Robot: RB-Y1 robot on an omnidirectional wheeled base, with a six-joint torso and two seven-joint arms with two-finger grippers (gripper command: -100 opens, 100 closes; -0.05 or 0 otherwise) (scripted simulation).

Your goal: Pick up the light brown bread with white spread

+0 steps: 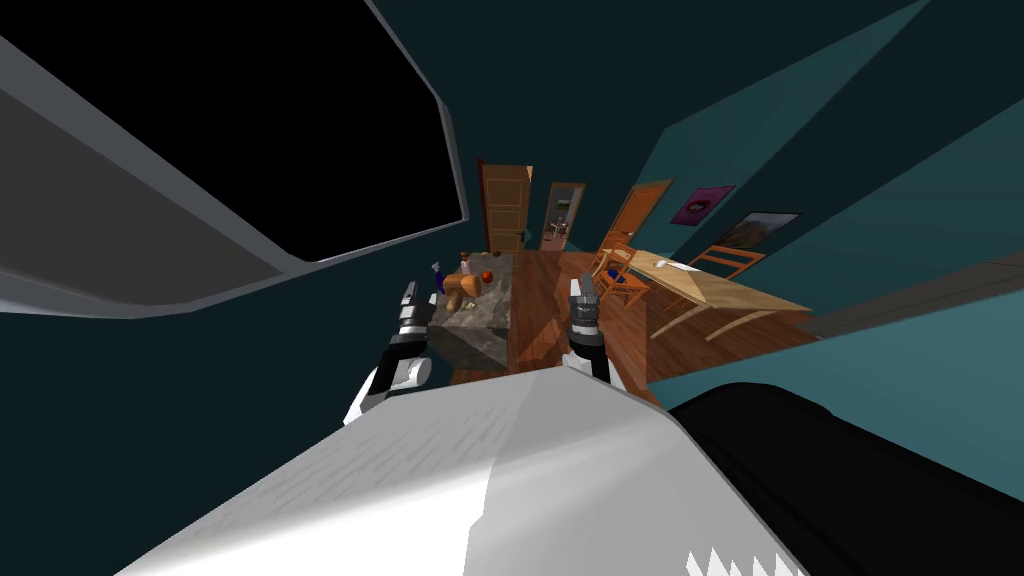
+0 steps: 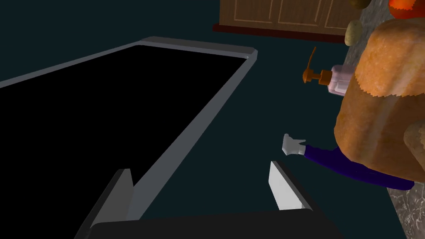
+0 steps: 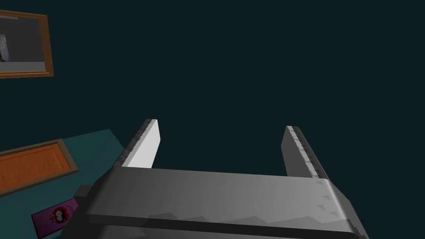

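The light brown bread (image 2: pixel 373 116) is a big rounded loaf with a pale streak across its top, lying on a stone-topped counter (image 2: pixel 409 213). In the head view the bread (image 1: pixel 457 291) lies small on that counter (image 1: pixel 485 322), just ahead of my left gripper (image 1: pixel 408 292). My left gripper (image 2: pixel 203 186) is open with nothing between its fingers, and the loaf sits ahead, off to one side of it, apart from the near finger (image 2: pixel 284 193). My right gripper (image 1: pixel 577 288) is raised over the wooden floor; its wrist view shows the right gripper (image 3: pixel 222 145) open and empty.
A dark purple bottle with a white cap (image 2: pixel 340 162) lies against the loaf, nearest my left fingers. Beyond it are a pink soap dispenser (image 2: pixel 334 79) and a red-orange object (image 2: pixel 404 6). A grey-framed window with a black area (image 2: pixel 103 112) is beside the gripper. A wooden table (image 1: pixel 735 290) and chairs stand at right.
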